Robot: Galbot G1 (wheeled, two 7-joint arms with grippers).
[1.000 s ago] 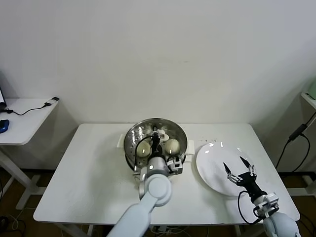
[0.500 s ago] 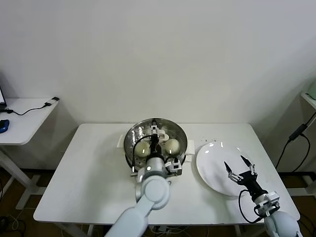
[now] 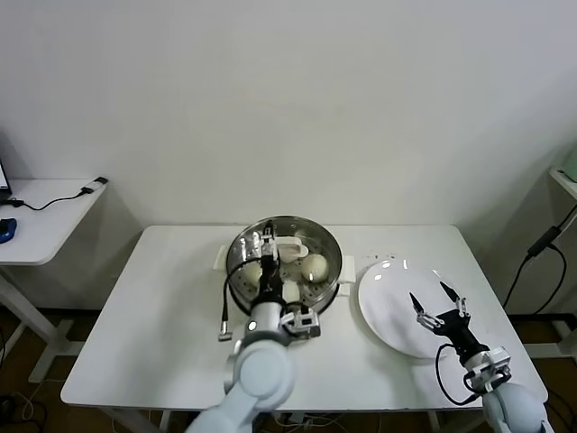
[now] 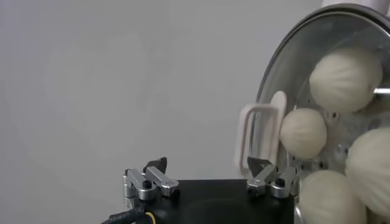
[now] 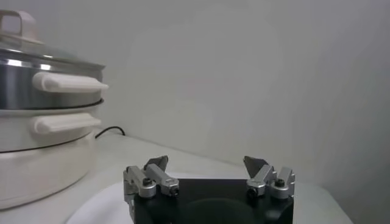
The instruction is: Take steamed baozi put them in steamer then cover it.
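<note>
Four steamed baozi (image 4: 344,79), cream-white, pleated and domed, lying under the cover (image 4: 259,137) inside the steamer (image 3: 329,244). Round clear glass with a metal rim and a cream-white looped rectangular handle, seated on the pot. Shiny steel wall, cream-white base and side handles, standing at the middle of the counter's (image 3: 162,316) back edge. Left gripper (image 3: 266,245) above the cover's left part, just beside the handle, fingers spread and clasping nothing; contact with the glass impossible to judge. Right gripper (image 3: 433,302) over the flat, glossy white plate (image 3: 388,280) toward the counter's right edge, well apart from the steamer, its dark pointed fingers likewise parted and bare.
</note>
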